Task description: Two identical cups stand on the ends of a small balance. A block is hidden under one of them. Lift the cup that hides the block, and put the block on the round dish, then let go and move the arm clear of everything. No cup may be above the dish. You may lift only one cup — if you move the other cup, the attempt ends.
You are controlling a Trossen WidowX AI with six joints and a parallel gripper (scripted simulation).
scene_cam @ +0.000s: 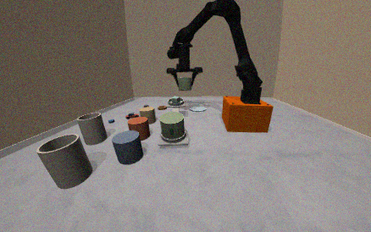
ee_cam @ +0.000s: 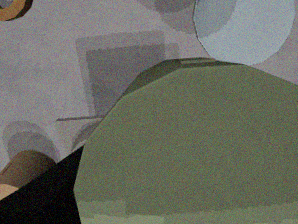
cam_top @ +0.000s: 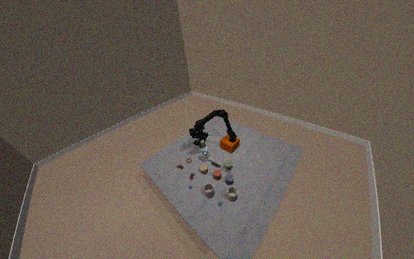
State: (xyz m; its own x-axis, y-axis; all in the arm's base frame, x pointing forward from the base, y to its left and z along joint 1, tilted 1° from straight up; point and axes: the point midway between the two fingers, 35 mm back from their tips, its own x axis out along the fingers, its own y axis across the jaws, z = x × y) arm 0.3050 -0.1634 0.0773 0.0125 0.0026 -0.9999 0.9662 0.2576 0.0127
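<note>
Here I am, up in the air at the far side, with my claw spread fairly wide and clamped on 1 green cup. The cup hangs above the table, touching nothing below! Near me, the other green cup stands upside down on the near end of the balance. At the far end, now uncovered, a small pale-green thing, apparently the block, sits on the pan. The round dish lies flat on the table, just right of that far end in the exterior view. Off to the left stand 3 solid cylinders: tan, red and blue. Beyond them to the left, 2 hollow grey cups stand upright, well apart from my claw.
</note>
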